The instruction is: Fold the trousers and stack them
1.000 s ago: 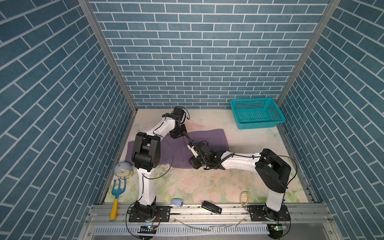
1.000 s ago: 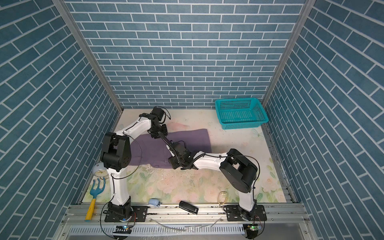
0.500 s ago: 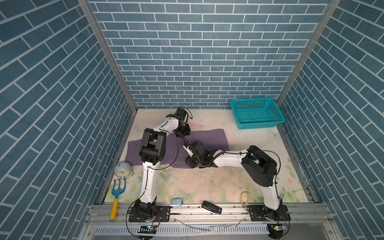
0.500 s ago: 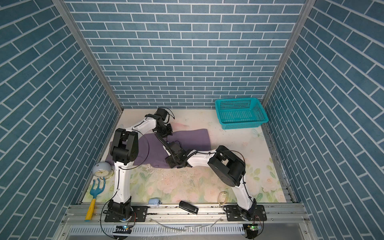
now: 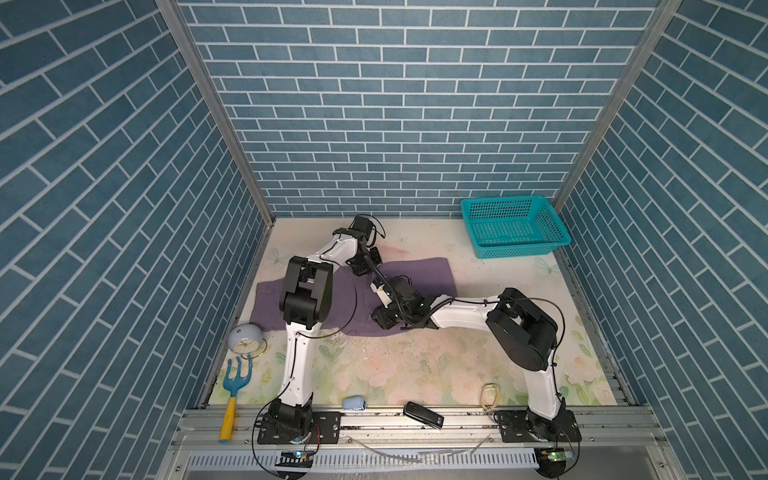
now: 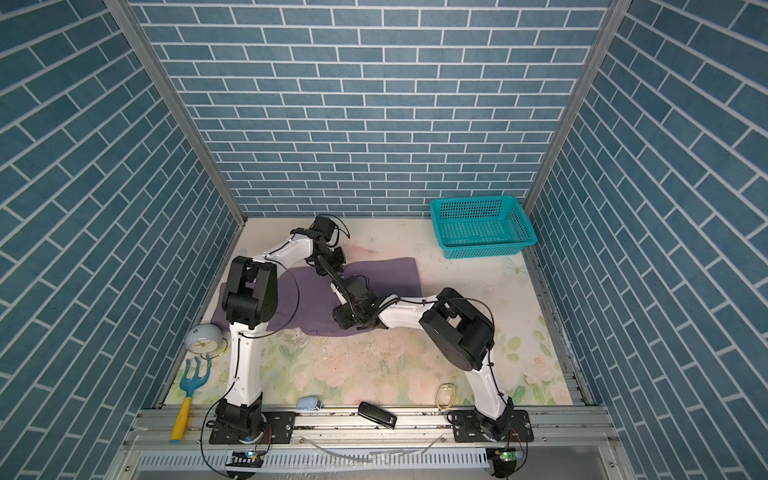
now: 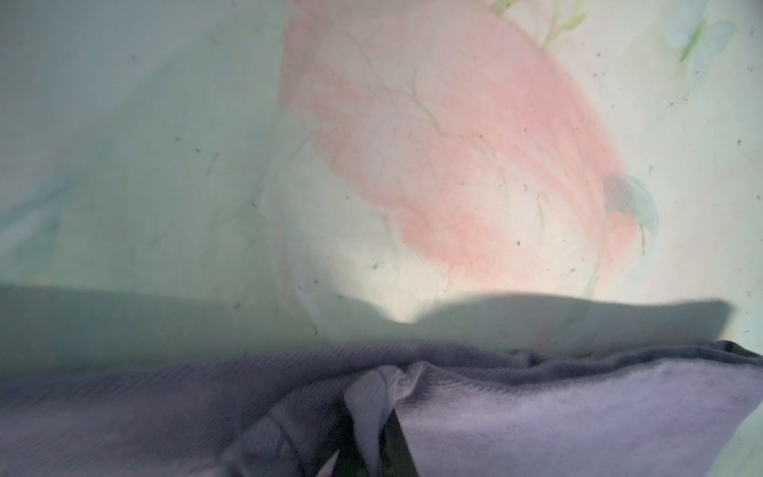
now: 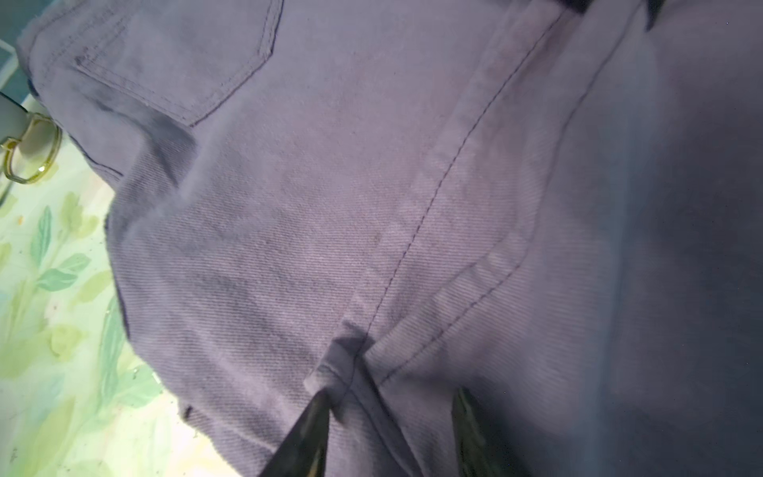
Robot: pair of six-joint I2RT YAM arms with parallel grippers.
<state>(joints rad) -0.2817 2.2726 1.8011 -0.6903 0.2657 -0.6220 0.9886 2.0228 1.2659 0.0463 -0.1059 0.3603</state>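
Two grippers, well apart from the teal basket [image 5: 519,250]: left gripper [image 7: 365,448] clamps the trousers [image 5: 419,274] at an edge, right gripper [image 8: 390,429] half-open astride a seam [image 8: 433,198]. Best close right before lifting.

Teal basket [image 5: 519,250] at far right corner, blue alarm clock [image 5: 245,338] at left side, blue garden fork [image 5: 236,380] beside it, black device [image 5: 423,414] at front edge, floral table cover [image 5: 415,365].

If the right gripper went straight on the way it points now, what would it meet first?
The muted purple fabric trousers: the right gripper points at their stitched seam just ahead of its open jaws, probably almost touching, though depth is unclear.
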